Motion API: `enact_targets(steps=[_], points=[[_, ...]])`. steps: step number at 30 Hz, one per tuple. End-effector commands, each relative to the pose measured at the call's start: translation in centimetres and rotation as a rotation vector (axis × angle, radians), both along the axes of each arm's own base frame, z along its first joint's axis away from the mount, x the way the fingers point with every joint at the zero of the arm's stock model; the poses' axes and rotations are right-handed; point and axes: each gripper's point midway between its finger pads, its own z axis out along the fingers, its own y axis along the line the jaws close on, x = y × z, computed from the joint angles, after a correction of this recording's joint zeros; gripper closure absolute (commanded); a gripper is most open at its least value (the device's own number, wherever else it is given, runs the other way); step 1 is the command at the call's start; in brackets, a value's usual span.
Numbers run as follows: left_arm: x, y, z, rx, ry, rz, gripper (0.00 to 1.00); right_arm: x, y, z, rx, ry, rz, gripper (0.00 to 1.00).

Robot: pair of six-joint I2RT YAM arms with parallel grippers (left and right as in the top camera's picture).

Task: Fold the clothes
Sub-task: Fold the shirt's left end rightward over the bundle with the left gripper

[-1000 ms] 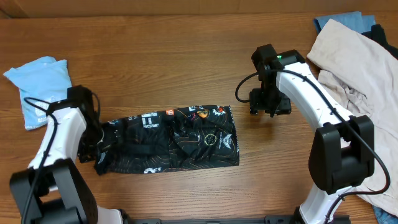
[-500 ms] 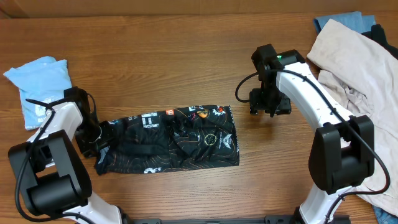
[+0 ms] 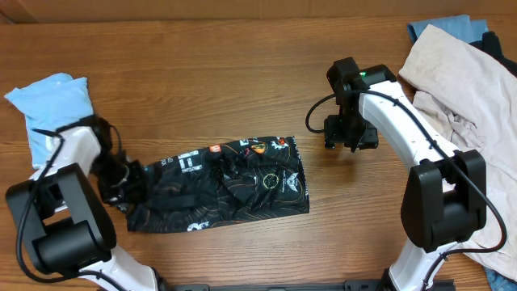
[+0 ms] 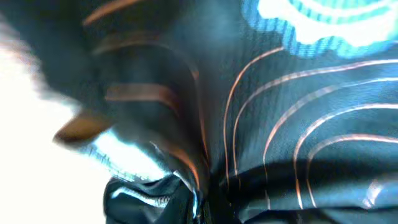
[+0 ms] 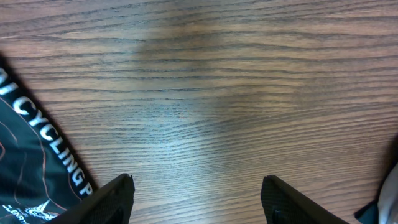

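The right gripper (image 5: 196, 186) pointed straight down, its fingers (image 5: 112, 199) spread wide apart. The left gripper (image 3: 119, 179) sat low, angled inward, its fingers hidden.

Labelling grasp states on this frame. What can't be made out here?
Left gripper grip: overhead, its own wrist and the black printed cycling jersey cover the fingers. The left wrist view is only blurred fabric, with no fingers seen.
Beige garment: overhead, cut off by the right edge.
Blue garment: overhead, mostly under the beige one.
Jersey print: overhead, too small to read.
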Motion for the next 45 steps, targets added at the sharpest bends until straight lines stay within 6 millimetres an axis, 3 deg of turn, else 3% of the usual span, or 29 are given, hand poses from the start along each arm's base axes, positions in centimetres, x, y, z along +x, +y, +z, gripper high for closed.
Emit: enact_targets(steps=[1, 7, 12, 16, 21, 29, 33, 36, 45], points=[[2.5, 3.3, 3.9, 0.05, -0.129, 0.039, 0.95, 0.7, 0.2, 1.3, 0.006, -0.047, -0.001, 0.31], [3.2, 8.1, 8.3, 0.108, -0.213, 0.165, 0.91, 0.6, 0.2, 1.3, 0.006, -0.047, -0.001, 0.31], [4.0, 9.4, 10.3, 0.131, -0.255, 0.187, 0.9, 0.6, 0.2, 1.3, 0.006, -0.047, -0.001, 0.3], [5.3, 6.5, 12.3, 0.044, -0.286, 0.134, 0.91, 0.6, 0.2, 1.3, 0.006, -0.047, 0.0, 0.3], [6.9, 0.8, 14.5, -0.055, -0.312, -0.052, 0.93, 0.7, 0.2, 1.3, 0.006, -0.047, -0.001, 0.3], [7.6, -8.5, 14.5, -0.126, -0.29, -0.332, 0.92, 0.7, 0.2, 1.3, 0.006, -0.047, -0.001, 0.3], [6.8, -11.7, 14.6, -0.14, -0.255, -0.405, 0.92, 0.6, 0.2, 1.3, 0.006, -0.047, -0.001, 0.3], [5.8, -13.2, 14.6, -0.133, -0.217, -0.445, 0.91, 0.6, 0.2, 1.3, 0.006, -0.047, -0.001, 0.3], [4.2, -15.3, 14.3, -0.094, -0.153, -0.497, 0.88, 0.6, 0.2, 1.3, 0.006, -0.046, 0.0, 0.29]])
